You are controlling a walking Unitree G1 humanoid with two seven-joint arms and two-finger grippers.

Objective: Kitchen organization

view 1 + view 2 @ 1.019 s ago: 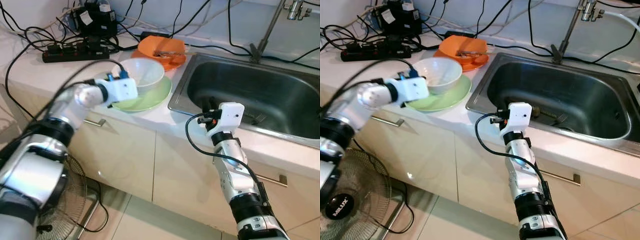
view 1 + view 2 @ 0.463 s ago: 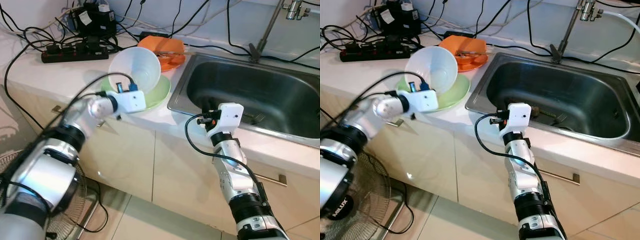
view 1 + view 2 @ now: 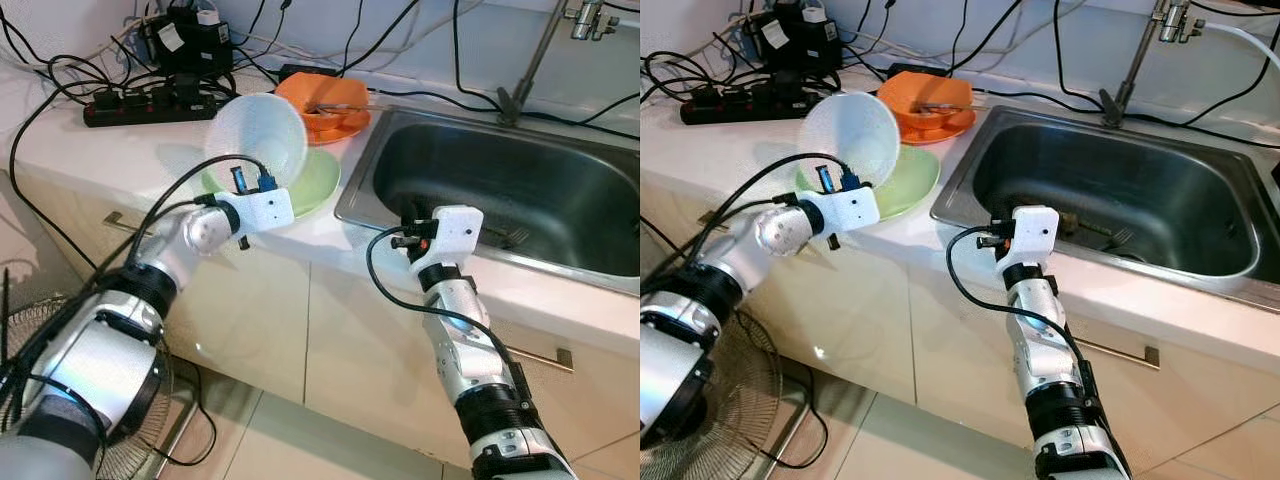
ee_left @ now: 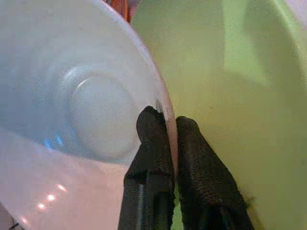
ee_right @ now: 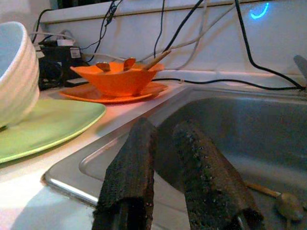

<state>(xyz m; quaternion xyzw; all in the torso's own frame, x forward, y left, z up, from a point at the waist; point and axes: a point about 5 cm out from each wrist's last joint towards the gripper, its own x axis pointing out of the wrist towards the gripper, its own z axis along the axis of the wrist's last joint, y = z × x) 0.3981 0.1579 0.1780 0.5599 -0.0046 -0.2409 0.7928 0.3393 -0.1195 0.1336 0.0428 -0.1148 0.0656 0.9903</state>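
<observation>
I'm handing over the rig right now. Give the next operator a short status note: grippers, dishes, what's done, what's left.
Left gripper: shut on the rim of the white bowl, held tilted on the green plate.
Right gripper: empty, fingers slightly apart, at the sink's front edge.
Orange bowl with utensils sits on its orange plate behind the green plate. Some utensils lie in the sink.
Done: white bowl grasped and tipped.
Left: probably set the bowl down wherever it belongs, then handle both plates and the orange bowl.
</observation>
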